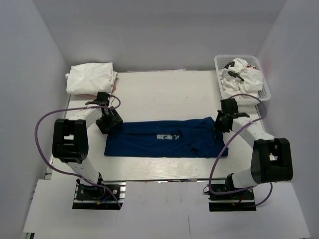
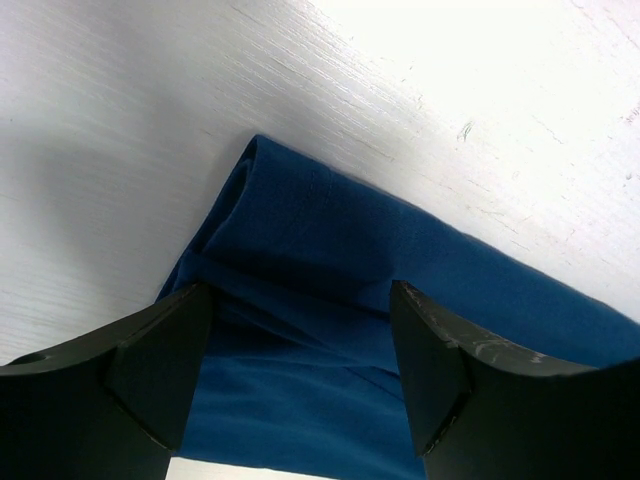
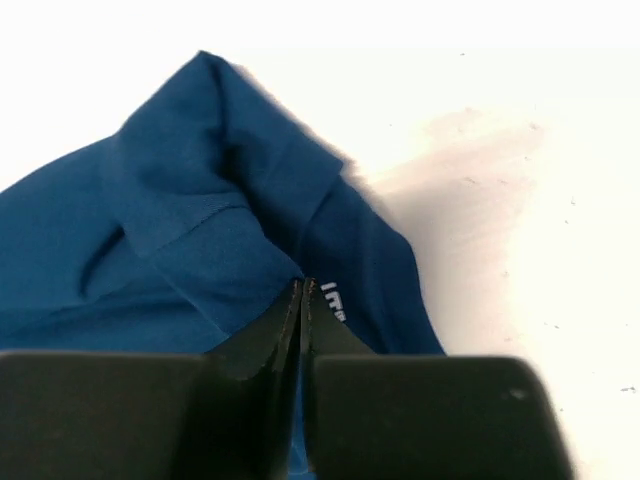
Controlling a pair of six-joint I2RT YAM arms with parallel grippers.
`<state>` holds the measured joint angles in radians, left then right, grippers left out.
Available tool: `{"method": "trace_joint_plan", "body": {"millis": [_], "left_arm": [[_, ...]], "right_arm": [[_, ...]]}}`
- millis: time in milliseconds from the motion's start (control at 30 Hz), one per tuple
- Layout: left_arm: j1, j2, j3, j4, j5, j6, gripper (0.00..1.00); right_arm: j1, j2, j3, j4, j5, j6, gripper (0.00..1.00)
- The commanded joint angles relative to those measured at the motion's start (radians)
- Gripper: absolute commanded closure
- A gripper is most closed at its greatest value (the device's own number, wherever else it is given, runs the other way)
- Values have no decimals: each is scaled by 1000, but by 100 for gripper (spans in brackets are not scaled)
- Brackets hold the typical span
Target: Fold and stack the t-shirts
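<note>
A navy blue t-shirt lies folded into a long strip across the middle of the table. My left gripper hovers open over its far left corner, and the blue cloth shows between the wide-apart fingers. My right gripper sits at the strip's far right corner. In the right wrist view its jaws are shut on a fold of the navy cloth. A folded white t-shirt rests at the back left. More white t-shirts fill the basket.
The white mesh basket stands at the back right corner against the wall. White walls close in the table on three sides. Purple cables loop out from both arms.
</note>
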<state>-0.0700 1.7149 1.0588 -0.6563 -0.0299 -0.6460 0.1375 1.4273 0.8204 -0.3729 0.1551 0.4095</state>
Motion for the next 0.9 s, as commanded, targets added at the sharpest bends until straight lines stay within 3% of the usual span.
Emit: {"method": "trace_joint_plan", "body": {"millis": [0,67,300,467,567,867], "left_arm": [[7,25,-48,-17,-77,12,18],[7,25,-57,-8,-77,12,18],[7,6,-57,3,-58,12,18],[7,6,-48,3,-57,12,18],[7,6,-48,3,-57,22,18],[7,25,-48,3,-67,22,18]], "right_arm": [[-29,-27,-16,8,-3,-12,84],[-29,-12,-3,6,-43,-41,60],[-16,-85,83,51,-200,-132,37],[52,19,172,-17,-197,-250,37],[106,79,207,-31,-160,-335,46],[209,222,261,-84,183,-362,50]]}}
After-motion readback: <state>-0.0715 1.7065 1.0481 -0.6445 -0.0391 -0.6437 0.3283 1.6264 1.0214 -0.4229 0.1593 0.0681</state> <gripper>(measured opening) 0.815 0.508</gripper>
